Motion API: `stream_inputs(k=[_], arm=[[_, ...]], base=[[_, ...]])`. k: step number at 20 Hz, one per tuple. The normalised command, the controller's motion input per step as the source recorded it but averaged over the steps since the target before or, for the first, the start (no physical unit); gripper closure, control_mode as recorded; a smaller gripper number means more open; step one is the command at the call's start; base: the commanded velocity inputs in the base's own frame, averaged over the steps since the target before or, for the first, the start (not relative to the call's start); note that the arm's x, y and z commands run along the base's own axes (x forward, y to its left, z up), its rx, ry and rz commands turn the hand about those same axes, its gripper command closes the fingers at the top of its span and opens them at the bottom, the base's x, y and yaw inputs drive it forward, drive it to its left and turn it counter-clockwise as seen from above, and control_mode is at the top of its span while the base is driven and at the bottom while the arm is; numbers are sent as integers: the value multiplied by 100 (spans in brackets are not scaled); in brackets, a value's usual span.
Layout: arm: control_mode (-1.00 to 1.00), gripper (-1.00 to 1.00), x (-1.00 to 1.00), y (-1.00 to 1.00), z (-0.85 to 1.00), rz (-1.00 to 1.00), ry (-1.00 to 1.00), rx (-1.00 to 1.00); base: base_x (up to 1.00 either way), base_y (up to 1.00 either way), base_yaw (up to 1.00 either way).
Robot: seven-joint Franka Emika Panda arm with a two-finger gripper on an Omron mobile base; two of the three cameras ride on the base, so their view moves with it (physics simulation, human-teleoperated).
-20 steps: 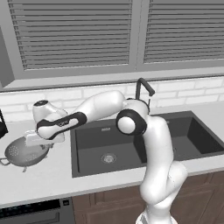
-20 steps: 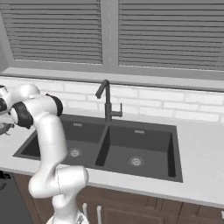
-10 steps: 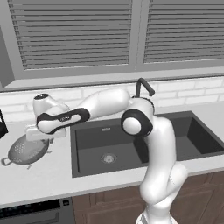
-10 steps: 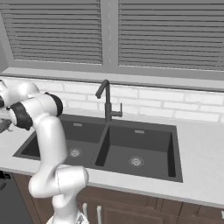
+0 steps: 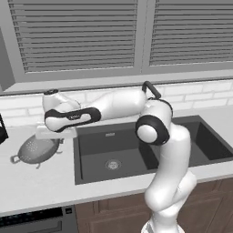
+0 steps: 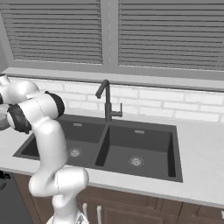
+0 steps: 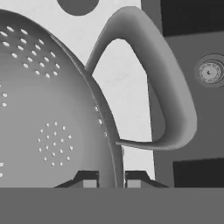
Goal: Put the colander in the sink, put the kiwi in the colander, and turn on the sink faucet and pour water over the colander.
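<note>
The colander (image 5: 34, 149), a grey pierced metal bowl, is held above the counter left of the sink (image 5: 98, 144). My gripper (image 5: 56, 134) is at its right rim. In the hand view the gripper (image 7: 110, 179) is shut on the colander (image 7: 43, 109) rim, one fingertip (image 7: 89, 180) inside the bowl and the other outside. A loop handle (image 7: 173, 100) curves out just past the grip. The sink faucet (image 6: 107, 100) stands behind the sink (image 6: 144, 144) divider. The kiwi and the water are out of view.
The sink's left basin with its silver drain (image 5: 112, 164) lies right of the colander. A dark round shape (image 7: 78, 4) lies on the counter beyond the bowl. A dark object (image 5: 2, 129) stands at the far left edge. White brick wall and window blinds run behind.
The fingers have closed on the colander's rim. The colander now sits slightly higher and further right in the left base view.
</note>
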Motion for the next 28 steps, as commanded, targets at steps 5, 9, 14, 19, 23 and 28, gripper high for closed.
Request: stream_inputs(k=[5,9,14,19,23,28], arm=[[-100,100,-21,-76,9,-24,0,6],[-100,100,-15,-78,1,-33,0,5],[-100,100,-21,-93,0,-43,3,8],[-100,100,-14,-96,0,-54,4,9],[-100,100,-6,-66,-6,-63,2,2],[-100,100,-5,-65,-6,-60,9,0]], base=[[0,0,0],[0,0,0],[0,0,0],[0,0,0],[0,0,0],[0,0,0]])
